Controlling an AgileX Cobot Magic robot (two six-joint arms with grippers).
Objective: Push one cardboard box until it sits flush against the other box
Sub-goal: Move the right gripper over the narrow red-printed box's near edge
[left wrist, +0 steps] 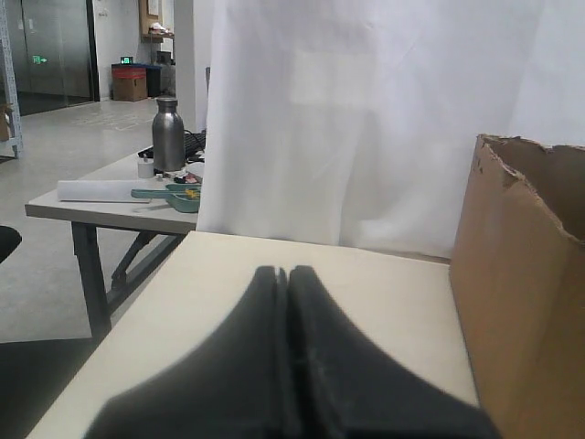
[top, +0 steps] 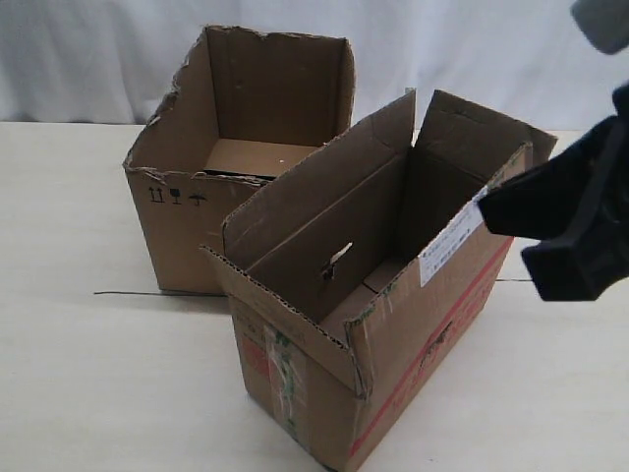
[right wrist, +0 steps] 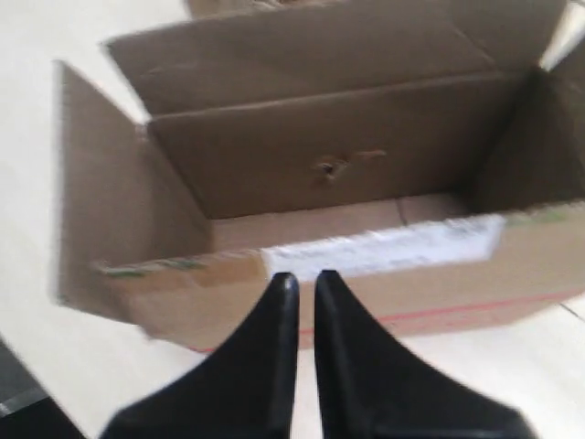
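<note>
right tool (right wrist: 299, 279): fingers drawn almost together, holding nothing, tips at the labelled long wall of the cardboard box (top: 432, 324)
left tool (left wrist: 281, 273): closed and empty, over the desk (top: 79, 393), beside the other box (top: 177, 246)
count: two open boxes; cardboard box in front, angled, not flush
writing: white label (top: 450, 241) unreadable; red stripe (top: 432, 356) below; three black handling symbols (top: 177, 197) on the other box

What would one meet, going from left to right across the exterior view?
First the wider brown carton with torn rim → narrower flapped carton with white label → right claw, by that label.
</note>
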